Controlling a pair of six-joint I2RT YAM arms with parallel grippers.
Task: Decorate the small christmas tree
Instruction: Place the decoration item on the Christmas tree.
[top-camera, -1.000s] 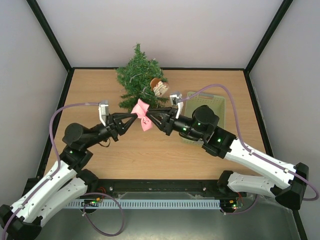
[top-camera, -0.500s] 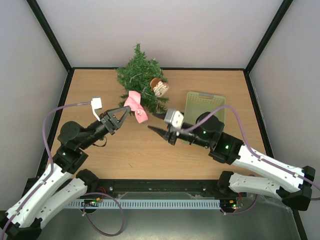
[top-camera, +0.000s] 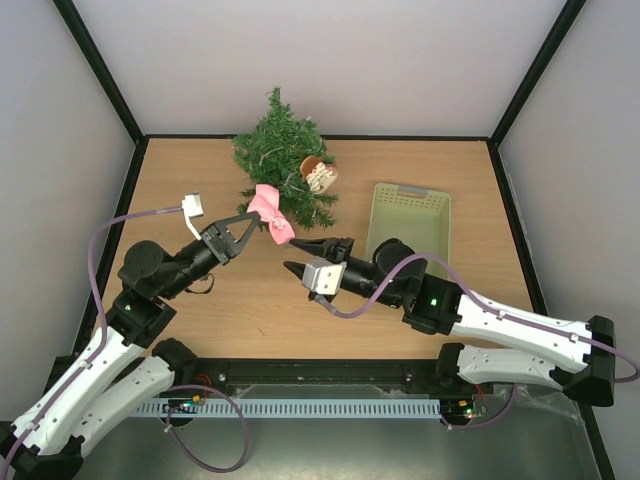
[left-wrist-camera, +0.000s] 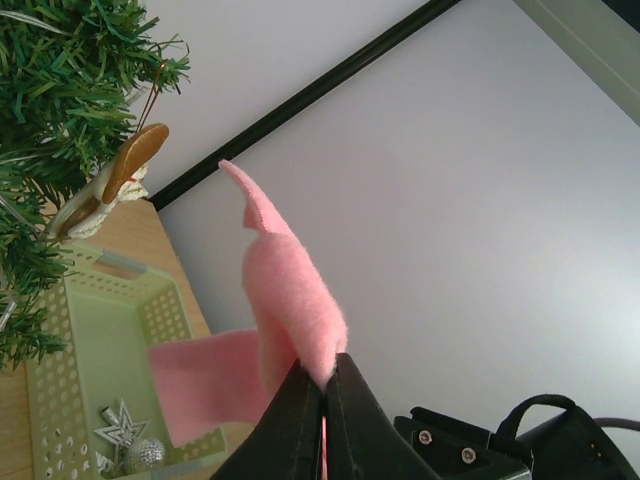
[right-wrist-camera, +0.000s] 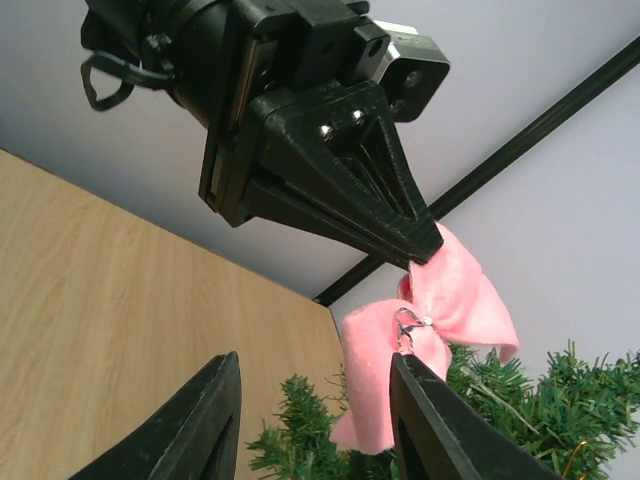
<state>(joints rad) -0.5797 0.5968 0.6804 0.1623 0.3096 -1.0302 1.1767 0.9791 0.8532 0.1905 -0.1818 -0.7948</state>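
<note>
The tree (top-camera: 280, 160) stands far-centre on the table, with one ornament (top-camera: 318, 176) on its right. At its near edge the left gripper (top-camera: 258, 222) pinches the bow (top-camera: 272, 214) tight. The best approach is probably to press the bow's hook (right-wrist-camera: 405, 324) onto a firm branch before releasing. The right gripper (top-camera: 297, 256), nearer, is half-open and empty.

We see bright, even, diffuse light in all views. Shadows on the bench (top-camera: 200, 180) are faint and soft-edged.

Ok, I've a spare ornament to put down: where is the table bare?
Bare table: the back-left corner, left of the small christmas tree, and the back-right strip behind the basket. Crowded: before the tree, around the pink bow.
</note>
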